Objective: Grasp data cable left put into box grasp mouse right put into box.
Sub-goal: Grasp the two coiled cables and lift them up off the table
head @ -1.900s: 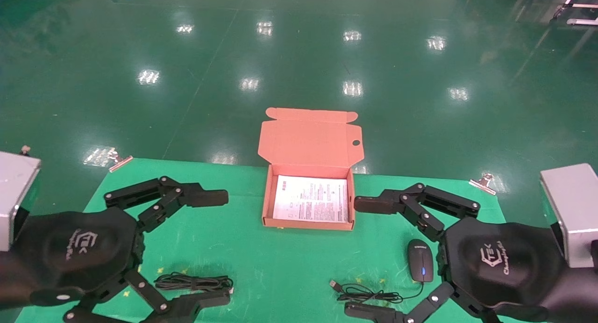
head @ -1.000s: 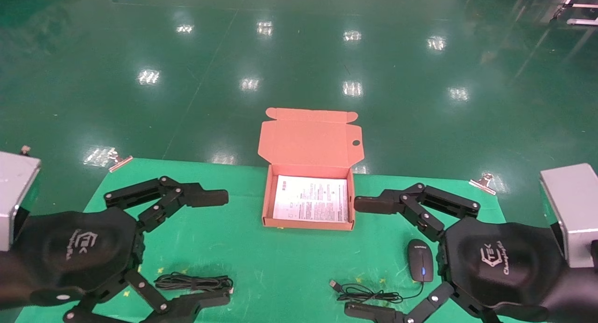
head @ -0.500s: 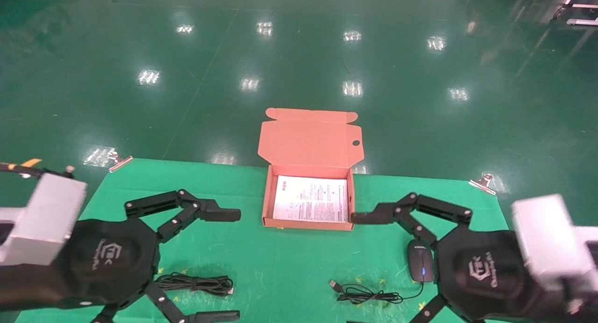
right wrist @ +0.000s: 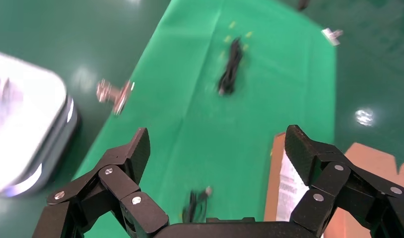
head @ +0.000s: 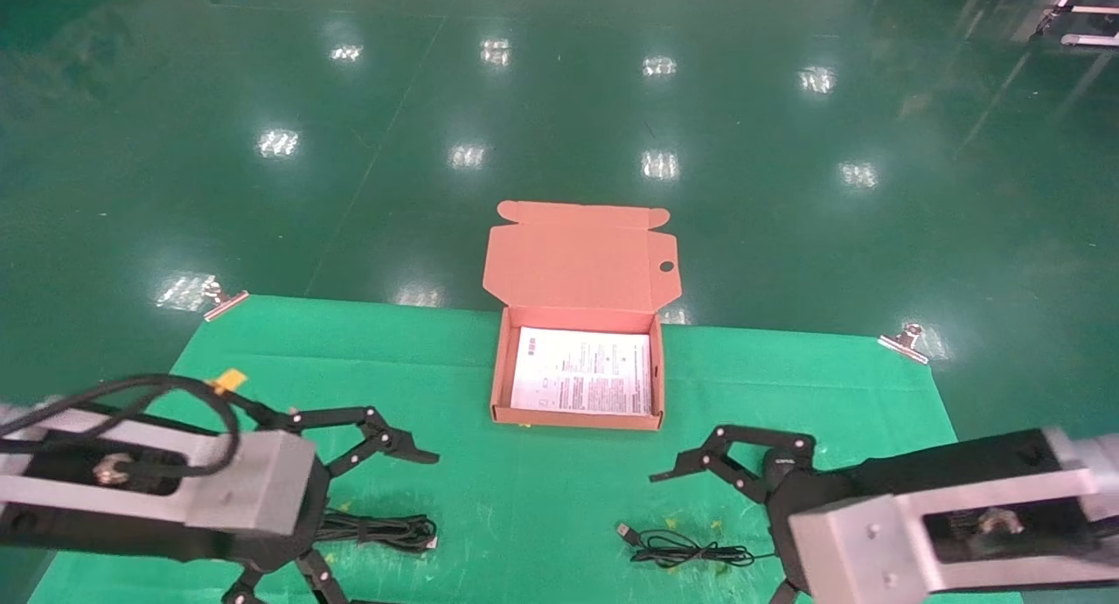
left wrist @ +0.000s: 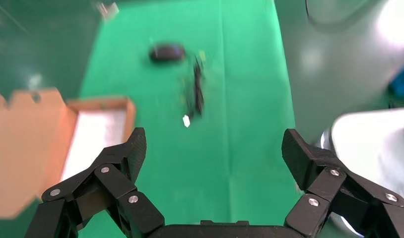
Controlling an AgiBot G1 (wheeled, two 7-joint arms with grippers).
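- Your box (head: 577, 416) sits on the table (head: 524, 490) at the middle of its far edge, lid flap folded back beyond the edge.
- The data cable (head: 376, 529) lies near the front edge, left of the box, just beside your left gripper (head: 350, 517).
- The mouse (head: 781, 462) lies right of the box under your right gripper (head: 726, 534), its cord (head: 677, 550) trailing left.

No legible text anywhere.
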